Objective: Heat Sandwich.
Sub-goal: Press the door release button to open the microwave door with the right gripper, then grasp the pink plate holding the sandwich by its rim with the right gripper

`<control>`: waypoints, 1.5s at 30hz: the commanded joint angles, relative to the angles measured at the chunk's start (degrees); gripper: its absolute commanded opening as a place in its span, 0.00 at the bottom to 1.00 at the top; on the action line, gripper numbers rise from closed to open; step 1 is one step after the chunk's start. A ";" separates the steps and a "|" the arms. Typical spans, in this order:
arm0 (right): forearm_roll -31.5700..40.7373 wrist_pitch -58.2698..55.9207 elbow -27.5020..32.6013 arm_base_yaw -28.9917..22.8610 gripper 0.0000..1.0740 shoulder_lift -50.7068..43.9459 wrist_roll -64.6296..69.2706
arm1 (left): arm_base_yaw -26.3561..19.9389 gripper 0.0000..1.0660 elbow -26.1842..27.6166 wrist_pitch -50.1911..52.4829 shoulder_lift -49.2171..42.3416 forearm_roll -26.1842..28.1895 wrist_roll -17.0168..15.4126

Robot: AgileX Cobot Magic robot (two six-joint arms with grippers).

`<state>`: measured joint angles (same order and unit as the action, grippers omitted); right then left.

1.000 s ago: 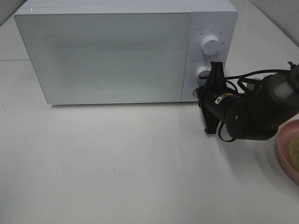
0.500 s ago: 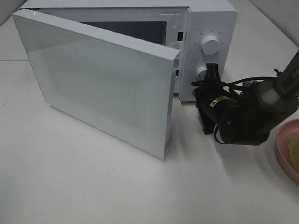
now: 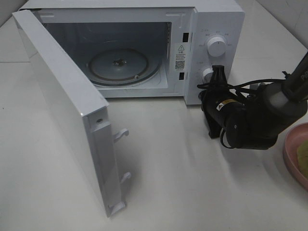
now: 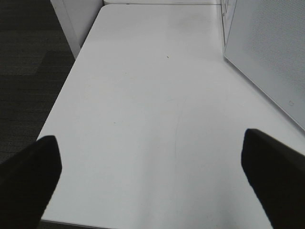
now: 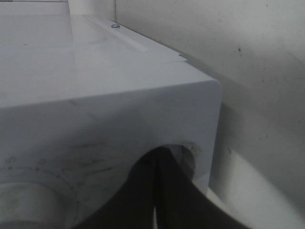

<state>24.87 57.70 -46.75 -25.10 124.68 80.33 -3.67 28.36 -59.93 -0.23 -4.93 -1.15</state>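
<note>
With your left gripper (image 4: 150,140) spread and right gripper (image 3: 220,70) pressed together, grip the probably soft, light sandwich (image 3: 304,158) gently across its edges.

I see a white microwave (image 3: 226,29) on the white table (image 3: 192,192), its door (image 3: 62,120) wide open and a glass turntable (image 3: 120,65) inside. A salmon-pink plate (image 3: 288,159) sits at the right.

White microwave (image 3: 226,19), pink plate (image 3: 288,155), yellowish-green sandwich (image 3: 303,156)
</note>
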 commanded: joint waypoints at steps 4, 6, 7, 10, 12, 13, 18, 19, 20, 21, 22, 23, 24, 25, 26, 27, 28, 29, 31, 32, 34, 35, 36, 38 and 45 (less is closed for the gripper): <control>-1.72 8.08 -4.64 1.55 0.00 0.34 -0.17 | -0.23 0.92 -0.17 0.63 -1.66 -0.06 0.06; -1.78 6.65 -4.64 1.49 0.00 0.23 0.00 | -0.23 0.92 -0.17 0.63 -1.66 -0.06 0.06; -2.01 6.36 -4.64 1.49 0.00 0.11 0.00 | -0.23 0.92 -0.17 0.63 -1.66 -0.06 0.06; -3.27 4.30 -4.13 1.43 0.00 -0.74 0.57 | -0.23 0.92 -0.17 0.63 -1.66 -0.06 0.06; -3.21 1.72 -2.86 1.43 0.00 -1.83 0.63 | -0.23 0.92 -0.17 0.63 -1.66 -0.06 0.06; -3.21 1.72 -2.86 1.43 0.00 -1.83 0.63 | -0.23 0.92 -0.17 0.63 -1.66 -0.06 0.06; -4.24 -3.55 0.11 1.43 0.00 -3.84 0.57 | -0.23 0.92 -0.17 0.63 -1.66 -0.06 0.06; -5.16 -5.84 1.26 1.43 0.00 -4.58 0.74 | -0.23 0.92 -0.17 0.63 -1.66 -0.06 0.06; -5.16 -6.88 1.95 1.43 0.00 -5.10 0.74 | -0.23 0.92 -0.17 0.63 -1.66 -0.06 0.06; -5.16 -7.51 2.64 1.43 0.00 -5.67 0.74 | -0.23 0.92 -0.17 0.63 -1.66 -0.06 0.06; -5.21 -7.91 3.21 1.43 0.00 -6.19 0.69 | -0.23 0.92 -0.17 0.63 -1.66 -0.06 0.06; -5.21 -7.91 3.21 1.43 0.00 -6.19 0.69 | -0.23 0.92 -0.17 0.63 -1.66 -0.06 0.06; -6.07 -9.05 4.41 1.43 0.00 -7.62 0.06 | -0.23 0.92 -0.17 0.63 -1.66 -0.06 0.06; -6.53 -9.85 4.87 1.43 0.01 -8.19 -0.23 | -0.23 0.92 -0.17 0.63 -1.66 -0.06 0.06; -6.82 -10.77 5.39 1.43 0.01 -8.82 -0.34 | -0.23 0.92 -0.17 0.63 -1.66 -0.06 0.06; -6.99 -11.80 5.79 1.43 0.01 -9.45 -0.34 | -0.23 0.92 -0.17 0.63 -1.66 -0.06 0.06; -6.99 -11.80 5.79 1.43 0.01 -9.45 -0.34 | -0.23 0.92 -0.17 0.63 -1.66 -0.06 0.06; -7.56 -13.29 6.82 1.43 0.01 -10.54 -0.52 | -0.23 0.92 -0.17 0.63 -1.66 -0.06 0.06; -7.62 -14.04 8.14 1.43 0.01 -12.03 -1.49 | -0.23 0.92 -0.17 0.63 -1.66 -0.06 0.06; -7.62 -14.38 8.59 1.43 0.01 -12.66 -2.06 | -0.23 0.92 -0.17 0.63 -1.66 -0.06 0.06; -7.62 -15.13 9.80 1.43 0.02 -14.38 -3.72 | -0.23 0.92 -0.17 0.63 -1.66 -0.06 0.06; -7.68 -16.16 10.37 1.43 0.02 -15.36 -4.58 | -0.23 0.92 -0.17 0.63 -1.66 -0.06 0.06; -7.68 -17.42 11.00 1.43 0.02 -16.44 -5.44 | -0.23 0.92 -0.17 0.63 -1.66 -0.06 0.06; -7.68 -18.51 11.57 1.43 0.02 -17.36 -6.36 | -0.23 0.92 -0.17 0.63 -1.66 -0.06 0.06; -7.68 -35.58 13.06 1.43 0.04 -25.10 -18.22 | -0.23 0.92 -0.17 0.63 -1.66 -0.06 0.06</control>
<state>17.93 26.30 -33.86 -23.95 101.36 66.52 -3.67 28.36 -59.93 -0.23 -4.93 -1.15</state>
